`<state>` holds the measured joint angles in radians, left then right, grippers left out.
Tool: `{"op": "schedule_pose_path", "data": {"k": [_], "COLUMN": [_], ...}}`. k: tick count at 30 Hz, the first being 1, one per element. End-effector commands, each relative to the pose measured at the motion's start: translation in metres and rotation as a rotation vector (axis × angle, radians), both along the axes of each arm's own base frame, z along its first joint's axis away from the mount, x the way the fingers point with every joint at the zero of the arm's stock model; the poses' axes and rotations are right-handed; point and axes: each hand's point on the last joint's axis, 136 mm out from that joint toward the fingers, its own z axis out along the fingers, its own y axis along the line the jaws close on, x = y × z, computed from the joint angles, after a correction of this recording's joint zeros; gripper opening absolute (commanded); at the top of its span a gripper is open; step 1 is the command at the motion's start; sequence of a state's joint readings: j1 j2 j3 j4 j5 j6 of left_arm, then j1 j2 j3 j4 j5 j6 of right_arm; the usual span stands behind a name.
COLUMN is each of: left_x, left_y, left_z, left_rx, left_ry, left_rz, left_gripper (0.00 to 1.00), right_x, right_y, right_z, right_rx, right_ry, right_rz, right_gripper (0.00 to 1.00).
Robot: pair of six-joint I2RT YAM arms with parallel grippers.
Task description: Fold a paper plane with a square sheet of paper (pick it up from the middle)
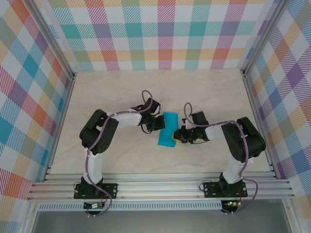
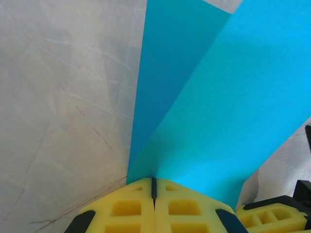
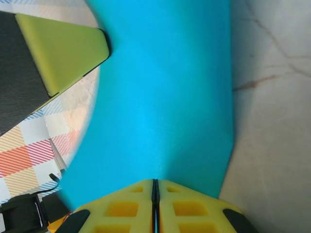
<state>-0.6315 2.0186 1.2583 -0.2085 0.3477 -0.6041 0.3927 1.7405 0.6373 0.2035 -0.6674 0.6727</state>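
Observation:
The square sheet of paper [image 1: 168,130] is teal-blue and sits in the middle of the table between the two arms, bent over into two layers. My left gripper [image 1: 158,124] is shut on its left edge. In the left wrist view the sheet [image 2: 218,111] rises from the closed yellow jaws of that gripper [image 2: 154,182], with a lower layer [image 2: 165,73] lying on the table. My right gripper [image 1: 179,136] is slightly open at the right edge. In the right wrist view the paper [image 3: 160,97] curves up from my right gripper [image 3: 155,182]. The paper plane is out of view.
Plaid walls [image 1: 165,34] and metal rails [image 1: 160,187] box in the beige marbled table [image 1: 121,92]. The left gripper's yellow finger [image 3: 63,48] hangs close over the sheet in the right wrist view. The right gripper's fingers [image 2: 272,218] show at the left wrist view's lower right.

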Motion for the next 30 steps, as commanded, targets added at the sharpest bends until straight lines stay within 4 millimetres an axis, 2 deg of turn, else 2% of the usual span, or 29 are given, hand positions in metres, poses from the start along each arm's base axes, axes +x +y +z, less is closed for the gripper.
{"op": "schedule_pose_path", "data": {"k": [1,3,8,12,17,26,30], "left_x": [-0.030,-0.030,-0.030,-0.030,-0.030,-0.030,-0.031], "left_y": [0.019,0.018,0.019,0.018,0.019,0.019,0.019], "left_z": [-0.036,-0.035,-0.035,-0.035,-0.036,-0.035,-0.036], "left_rx": [0.108,0.106,0.108,0.106,0.107,0.106,0.108], "left_ry": [0.102,0.102,0.103,0.103,0.104,0.103,0.105], "left_rz": [-0.024,-0.026,-0.025,-0.024,-0.023,-0.025,-0.026], "left_gripper": [0.00,0.00,0.00,0.00,0.00,0.00,0.00], "right_x": [-0.014,-0.014,-0.010,-0.014,-0.019,-0.031,-0.031], "right_y": [-0.006,-0.005,0.000,0.003,0.007,-0.002,-0.001], "right_z": [-0.022,-0.016,0.018,0.026,0.014,-0.018,-0.015], "right_rx": [-0.053,-0.045,-0.026,-0.029,-0.040,-0.085,-0.074], "right_ry": [0.037,0.028,-0.049,-0.067,-0.042,0.013,0.015], "right_rz": [0.015,0.016,0.031,0.037,0.048,0.033,0.036], "right_gripper": [0.10,0.11,0.11,0.11,0.10,0.09,0.10]}}
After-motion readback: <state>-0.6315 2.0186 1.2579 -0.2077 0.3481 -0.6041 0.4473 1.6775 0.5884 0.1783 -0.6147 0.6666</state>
